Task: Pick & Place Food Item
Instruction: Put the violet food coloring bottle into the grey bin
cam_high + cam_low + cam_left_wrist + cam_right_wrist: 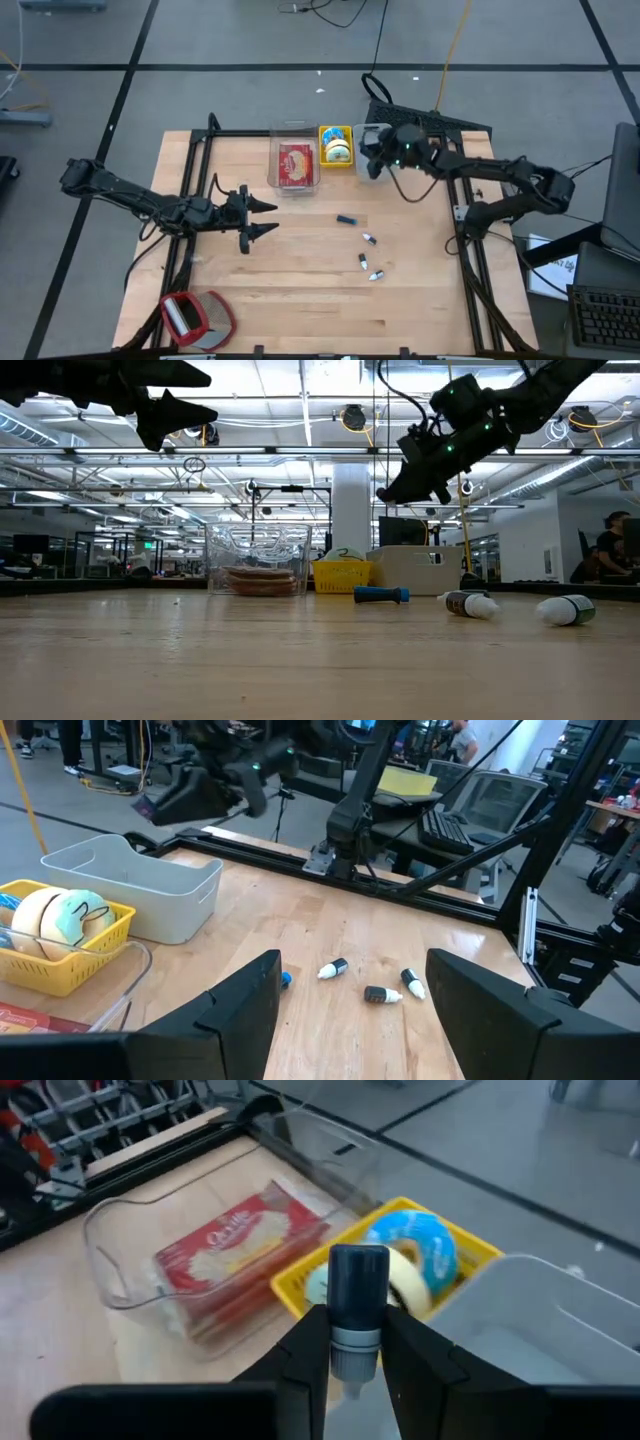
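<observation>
Wooden bench (300, 290) planks carry everything, with a black frame along the far edge. Both dark arms hang above it: the left gripper (262, 218) hovers over the left half with its fingers (240, 1010) spread wide and empty, while the right gripper (356, 1342) is raised over the far edge just right of centre, its fingers closed on a small dark-capped bottle (357, 1305) held upright above the grey bin (560, 1330). Next along the far edge sit a clear container (294, 160) holding a red food packet (296, 164), then a yellow basket (336, 146) with round blue-and-white items inside, between the container and the grey bin. A red and grey object (195, 318) lies at the near left corner. Smallest, a blue marker (346, 219) and three little bottles (368, 256) lie scattered right of centre.
</observation>
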`<state>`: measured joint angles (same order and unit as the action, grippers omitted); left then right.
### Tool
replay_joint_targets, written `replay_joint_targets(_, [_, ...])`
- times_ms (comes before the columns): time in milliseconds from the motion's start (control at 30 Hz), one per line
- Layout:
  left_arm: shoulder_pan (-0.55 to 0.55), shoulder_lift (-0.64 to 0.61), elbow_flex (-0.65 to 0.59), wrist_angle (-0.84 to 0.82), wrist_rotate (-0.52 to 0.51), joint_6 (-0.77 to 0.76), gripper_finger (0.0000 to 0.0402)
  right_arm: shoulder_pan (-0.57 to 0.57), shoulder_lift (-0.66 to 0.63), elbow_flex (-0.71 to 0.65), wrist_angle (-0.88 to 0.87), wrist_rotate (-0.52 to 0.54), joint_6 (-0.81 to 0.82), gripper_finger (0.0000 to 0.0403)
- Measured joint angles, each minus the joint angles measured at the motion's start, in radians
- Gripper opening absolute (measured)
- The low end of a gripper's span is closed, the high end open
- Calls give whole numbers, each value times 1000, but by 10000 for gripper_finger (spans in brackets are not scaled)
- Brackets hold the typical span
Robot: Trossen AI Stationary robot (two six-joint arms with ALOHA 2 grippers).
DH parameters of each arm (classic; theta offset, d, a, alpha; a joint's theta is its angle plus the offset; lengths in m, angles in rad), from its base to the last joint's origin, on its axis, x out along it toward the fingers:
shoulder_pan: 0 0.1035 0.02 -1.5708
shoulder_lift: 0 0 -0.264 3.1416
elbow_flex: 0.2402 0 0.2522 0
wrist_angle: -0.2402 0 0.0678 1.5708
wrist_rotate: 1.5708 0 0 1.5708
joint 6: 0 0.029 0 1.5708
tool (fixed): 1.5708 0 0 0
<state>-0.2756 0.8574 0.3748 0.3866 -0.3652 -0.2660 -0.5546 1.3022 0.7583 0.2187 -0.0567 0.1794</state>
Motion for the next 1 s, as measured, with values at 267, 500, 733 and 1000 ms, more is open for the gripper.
replay_joint_targets(267, [0,0,0,0,0,0,253,-96,46,183,-266,-49,-83,66])
replay_joint_targets(500, [0,0,0,0,0,0,253,-115,199,355,-500,35,-162,67])
replay_joint_targets(733, [0,0,0,0,0,0,253,-131,305,358,-495,57,-164,66])
replay_joint_targets(1000, [0,0,0,0,0,0,253,-139,415,357,-486,57,-155,68])
